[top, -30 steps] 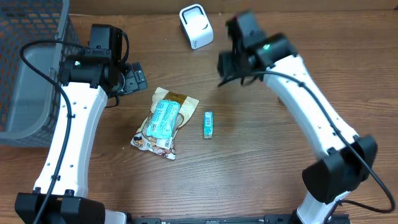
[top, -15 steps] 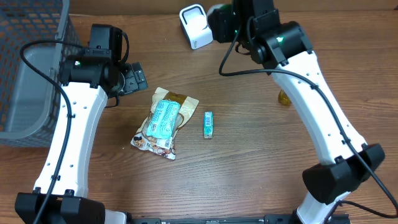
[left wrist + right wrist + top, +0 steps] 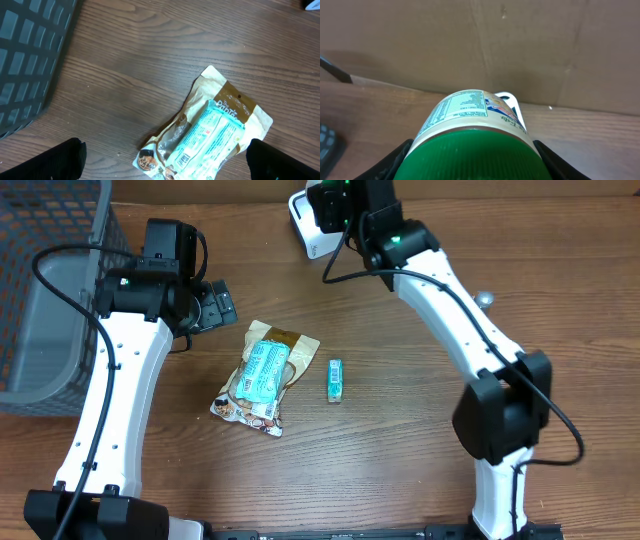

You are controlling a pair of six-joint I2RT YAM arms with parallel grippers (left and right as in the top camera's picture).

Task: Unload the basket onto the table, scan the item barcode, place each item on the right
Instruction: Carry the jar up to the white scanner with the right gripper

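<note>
Overhead, right tool (image 3: 333,204): directly over the scanner (image 3: 306,234), covering its upper right part; jaws show beyond the wrist, load mostly hidden.
Overhead, left tool (image 3: 216,305): well left of the scanner, fingers spread wide, holding nothing.
Overhead, worktop (image 3: 400,440): snack pouch (image 3: 262,375) and teal packet (image 3: 335,380) lie well apart from the scanner; basket (image 3: 40,290) far left, cut by the frame.
Left wrist, snack pouch: between the spread fingers, lower end cut off.
Right wrist, jar (image 3: 470,117): clamped between partly closed fingers at its green lid (image 3: 472,155); lid cut off below; most of the label turned away.
Right wrist, scanner: only a white curved edge just behind the jar; identity uncertain.
</note>
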